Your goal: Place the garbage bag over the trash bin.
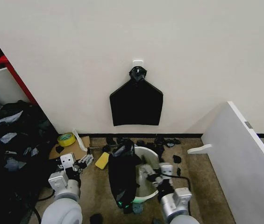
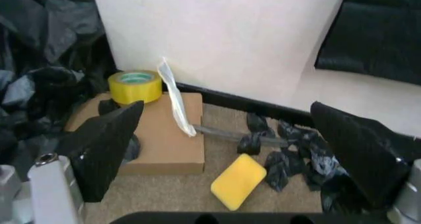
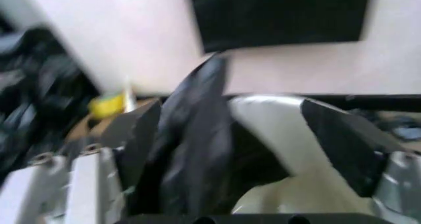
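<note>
Garbage bag [image 1: 124, 179] hangs over trash bin [image 1: 146, 177] rim at 9 o'clock, bin upright on floor. Right gripper [image 1: 151, 171] spread at bin rim. Left gripper [image 1: 86, 161] spread, apart, near yellow sponge [image 1: 102, 160].

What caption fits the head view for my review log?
Garbage bag draped over the left rim of the trash bin, the open right gripper at the bin, the open left gripper apart.
</note>
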Robot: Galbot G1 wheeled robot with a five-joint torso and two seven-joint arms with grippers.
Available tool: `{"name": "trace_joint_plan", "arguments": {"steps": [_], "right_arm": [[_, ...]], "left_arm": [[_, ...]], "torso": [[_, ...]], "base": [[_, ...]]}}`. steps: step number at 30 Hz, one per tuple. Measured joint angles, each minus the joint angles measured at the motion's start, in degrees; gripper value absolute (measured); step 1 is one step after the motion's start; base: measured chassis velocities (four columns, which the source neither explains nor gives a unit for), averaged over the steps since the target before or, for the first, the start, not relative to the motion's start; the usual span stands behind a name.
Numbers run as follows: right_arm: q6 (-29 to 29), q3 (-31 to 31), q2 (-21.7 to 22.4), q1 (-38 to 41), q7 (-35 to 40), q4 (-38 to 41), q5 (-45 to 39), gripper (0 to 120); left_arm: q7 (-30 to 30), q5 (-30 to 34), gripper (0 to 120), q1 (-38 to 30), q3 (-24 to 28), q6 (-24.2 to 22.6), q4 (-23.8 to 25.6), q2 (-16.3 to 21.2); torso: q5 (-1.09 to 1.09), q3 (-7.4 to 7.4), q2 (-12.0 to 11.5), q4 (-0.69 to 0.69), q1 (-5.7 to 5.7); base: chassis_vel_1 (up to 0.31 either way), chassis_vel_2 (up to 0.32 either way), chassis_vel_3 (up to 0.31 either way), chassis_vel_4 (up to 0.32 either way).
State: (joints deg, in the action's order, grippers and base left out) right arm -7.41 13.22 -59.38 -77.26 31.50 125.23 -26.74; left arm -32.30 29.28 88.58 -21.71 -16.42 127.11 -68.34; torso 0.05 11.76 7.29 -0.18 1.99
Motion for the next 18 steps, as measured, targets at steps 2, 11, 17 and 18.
{"name": "trace_joint_plan", "arguments": {"steps": [2, 11, 17, 18], "right_arm": [[-4.6, 3.0, -0.8, 3.4, 0.5, -1.0, -2.2, 94], [-11.6, 6.0, -3.3, 9.4, 6.7, -4.9, -3.1, 91], [-13.2, 6.2, -3.4, 9.6, 8.5, -5.2, -3.1, 71], [-13.3, 6.2, -3.4, 9.4, 8.6, -5.2, -3.1, 67]], "left_arm": [[1.2, -0.4, 100, -0.4, 0.1, 0.6, -1.9, 0.1], [1.5, -1.5, 100, 0.1, 0.4, 1.2, -2.8, -0.7], [1.4, -2.1, 100, 0.3, 1.2, 1.4, -2.4, -1.0], [1.4, -2.2, 100, 0.3, 1.5, 1.4, -2.4, -1.0]], "torso": [[-0.02, 0.00, 0.0, -0.01, 0.00], [-0.01, 0.00, 0.0, 0.00, 0.00], [-0.01, 0.00, 0.0, -0.01, 0.00], [-0.01, 0.00, 0.0, -0.01, 0.00]], "base": [[0.000, 0.000, 0.000, 0.000], [0.000, 0.000, 0.000, 0.000], [0.000, 0.000, 0.000, 0.000], [0.000, 0.000, 0.000, 0.000]]}}
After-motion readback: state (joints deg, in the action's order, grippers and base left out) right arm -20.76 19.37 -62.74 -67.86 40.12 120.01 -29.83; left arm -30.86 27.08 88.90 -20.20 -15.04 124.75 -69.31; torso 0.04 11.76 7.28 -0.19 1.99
